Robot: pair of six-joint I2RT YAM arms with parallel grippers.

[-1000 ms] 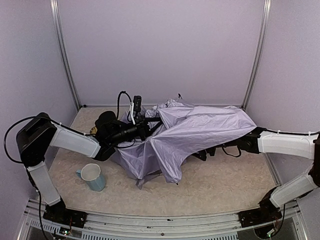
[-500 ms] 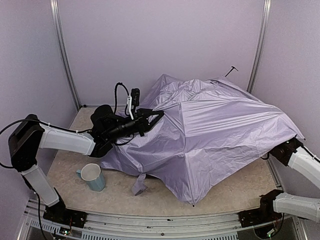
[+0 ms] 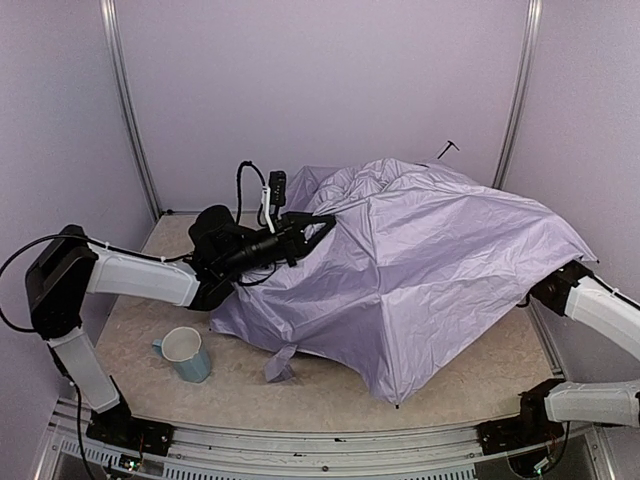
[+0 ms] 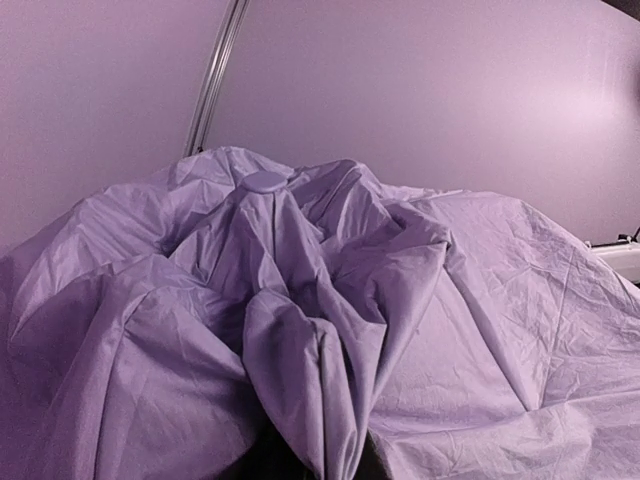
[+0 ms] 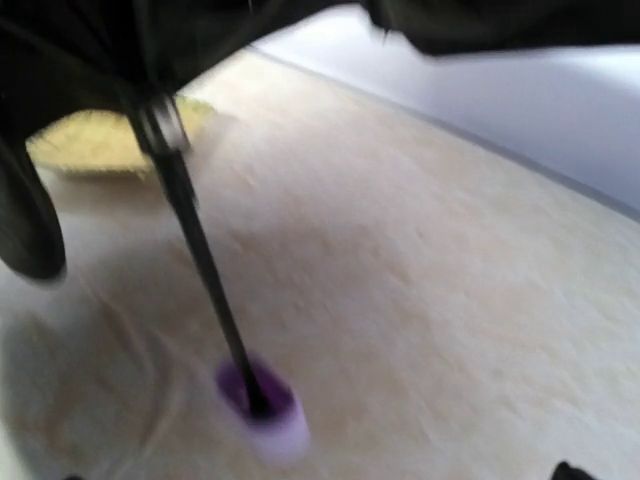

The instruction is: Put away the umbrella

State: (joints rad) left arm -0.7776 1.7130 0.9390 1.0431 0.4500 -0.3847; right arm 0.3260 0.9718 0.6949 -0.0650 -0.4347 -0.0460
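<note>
Hiding the right gripper, umbrella (image 3: pixel 430 250) canopy

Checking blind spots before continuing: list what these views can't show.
- Right gripper: top view, hidden under the umbrella canopy.
- Left gripper: left wrist view, its tips buried in fabric folds.
- Shaft and handle knob: right wrist view, blurred; covered by canopy from above.

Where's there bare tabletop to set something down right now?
Bare table runs along the near edge, from the mug rightward in front of the umbrella hem. Middle, back and right are crowded under the canopy.
</note>
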